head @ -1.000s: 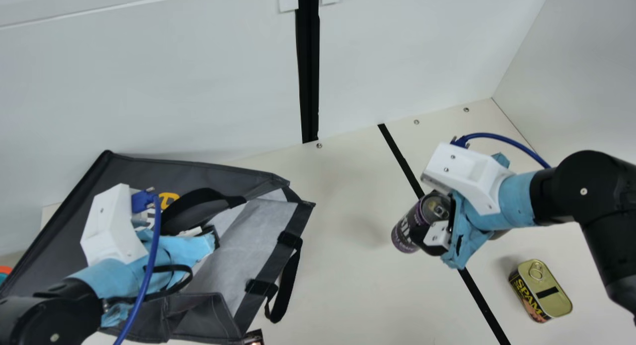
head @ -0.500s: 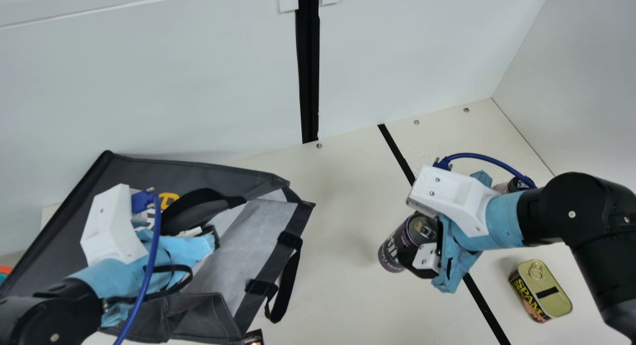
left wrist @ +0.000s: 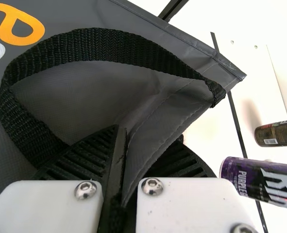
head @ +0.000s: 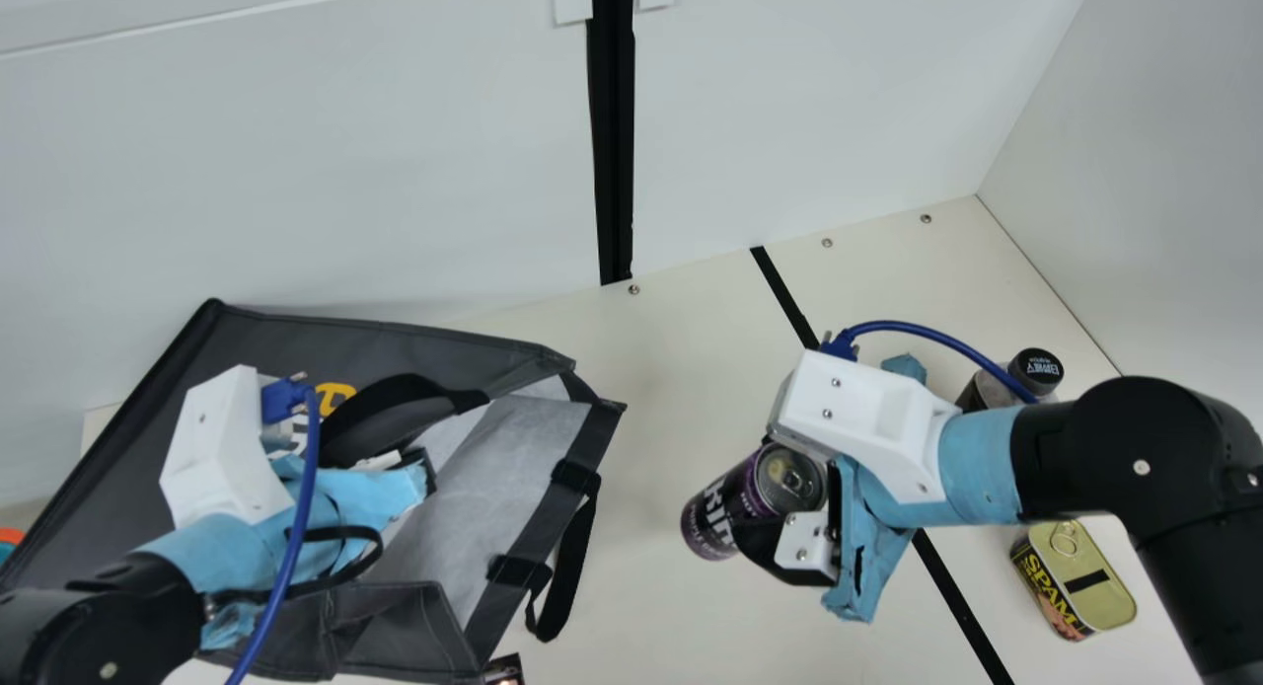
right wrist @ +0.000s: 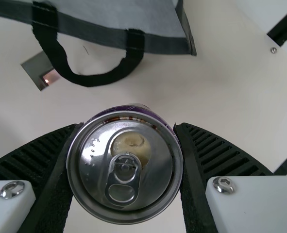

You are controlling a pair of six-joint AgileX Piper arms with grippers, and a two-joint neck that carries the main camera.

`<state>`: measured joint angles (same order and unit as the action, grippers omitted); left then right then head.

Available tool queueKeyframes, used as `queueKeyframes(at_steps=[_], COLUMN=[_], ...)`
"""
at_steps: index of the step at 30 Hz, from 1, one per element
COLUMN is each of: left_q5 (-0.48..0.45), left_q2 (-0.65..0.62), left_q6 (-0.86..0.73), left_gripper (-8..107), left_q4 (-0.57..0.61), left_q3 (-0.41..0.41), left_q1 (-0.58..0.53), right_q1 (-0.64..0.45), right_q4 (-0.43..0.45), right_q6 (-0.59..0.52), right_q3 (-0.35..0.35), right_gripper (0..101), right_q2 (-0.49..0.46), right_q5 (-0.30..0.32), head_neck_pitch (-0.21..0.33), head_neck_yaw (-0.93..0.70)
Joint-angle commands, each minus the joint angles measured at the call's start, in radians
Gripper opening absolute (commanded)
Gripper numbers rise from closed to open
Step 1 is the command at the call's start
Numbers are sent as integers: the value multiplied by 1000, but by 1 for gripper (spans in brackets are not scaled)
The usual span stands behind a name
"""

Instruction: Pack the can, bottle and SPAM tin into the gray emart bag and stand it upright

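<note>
Two fingers of the right gripper, parted to the width of the purple drink can, clamped it, base toward 8 o'clock (main view). The gray emart bag's mouth lay at the can's 9 o'clock, wall edge pinched in the left gripper.

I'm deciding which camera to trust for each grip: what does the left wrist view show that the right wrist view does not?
Left wrist view: the left gripper pinching the rim of the gray bag, orange and white print, the bottle, and the lettered side of the can.
Right wrist view: the can's pull-tab lid between the fingers of the right gripper, plus the bag's pale lining.
Both: the gray bag, a black handle, the can and the table.
</note>
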<state>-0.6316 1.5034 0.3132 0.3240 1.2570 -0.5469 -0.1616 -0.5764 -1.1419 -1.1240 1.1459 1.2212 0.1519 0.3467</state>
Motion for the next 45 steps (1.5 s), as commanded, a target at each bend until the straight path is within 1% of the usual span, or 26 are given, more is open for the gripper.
queueKeyframes(at_steps=[1,13,24,32,45], left_q5=[0,0,0,0,0], left_q2=[0,0,0,0,0], left_q6=[0,0,0,0,0], left_gripper=[-8,-8,-8,-8,-8], left_q4=[0,0,0,0,0], left_q3=[0,0,0,0,0], left_q1=[0,0,0,0,0], right_q1=[5,12,-22,-48,-62], right_q4=[-23,-180,-293,-358,-426], right_q6=[-3,-32,-82,-119,-168], right_q3=[0,-6,-15,-8,-5], right_gripper=[0,0,0,0,0], right_q2=[-5,-29,-12,11,57], right_q5=[-1,-1,-1,-1,-1], head_neck_pitch=[23,23,23,23,23], head_neck_yaw=[2,2,2,2,2])
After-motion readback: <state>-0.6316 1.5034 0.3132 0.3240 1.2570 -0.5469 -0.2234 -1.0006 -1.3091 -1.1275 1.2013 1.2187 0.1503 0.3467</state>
